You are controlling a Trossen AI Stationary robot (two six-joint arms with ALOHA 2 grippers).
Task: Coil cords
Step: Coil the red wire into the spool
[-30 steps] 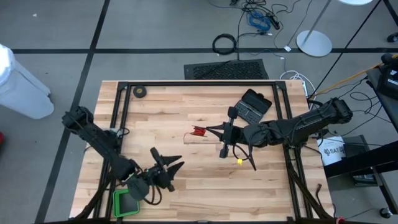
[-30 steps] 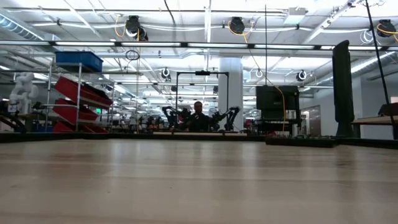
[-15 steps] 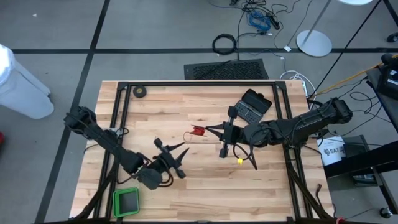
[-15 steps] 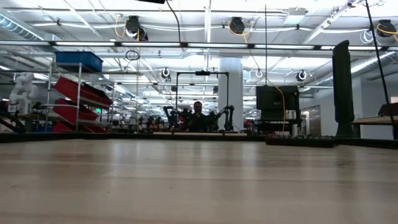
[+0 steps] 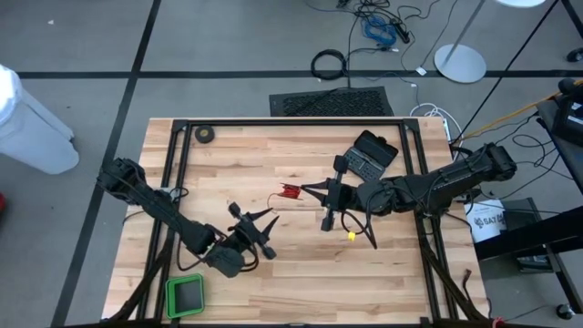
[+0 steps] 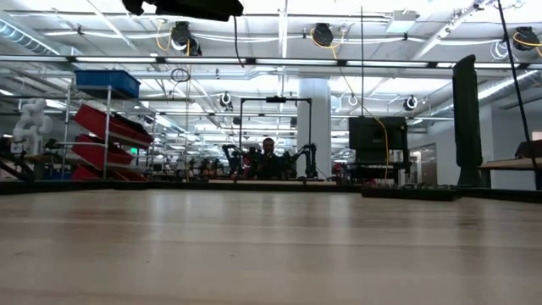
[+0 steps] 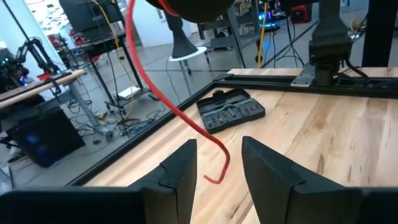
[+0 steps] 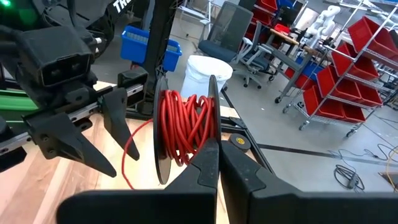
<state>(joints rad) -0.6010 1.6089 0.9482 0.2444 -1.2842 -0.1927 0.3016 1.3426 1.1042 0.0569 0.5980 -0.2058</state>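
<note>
The cord is a thin red wire wound on a small black reel (image 8: 186, 127), also seen from above (image 5: 290, 191) at mid-table. My right gripper (image 8: 214, 146) reaches in from the table's right (image 5: 306, 189) and is shut on the reel. A loose red tail (image 7: 186, 118) curls down from the reel. My left gripper (image 5: 258, 220) stands open at the near left of the reel, its fingers (image 7: 180, 171) pointing at the tail without touching it. The low view shows only part of an arm (image 6: 182, 7) at the top. My right gripper pinches one black flange of the reel (image 8: 212, 115) edge-on between its two fingers. The fingers come in about level from the table's right. The reel is lifted clear of the table, its flanges upright, and the wire's tail hangs slack below it.
A black tool case (image 5: 369, 155) lies at the far right of the table and a black tape roll (image 5: 206, 134) at the far left corner. A green tray (image 5: 185, 296) sits near the left front edge, a small yellow piece (image 5: 351, 236) below my right arm.
My left gripper has moved toward the table's right and far side, closer to the reel, and its wrist has rolled. It stays open. My right gripper and the reel have kept still.
</note>
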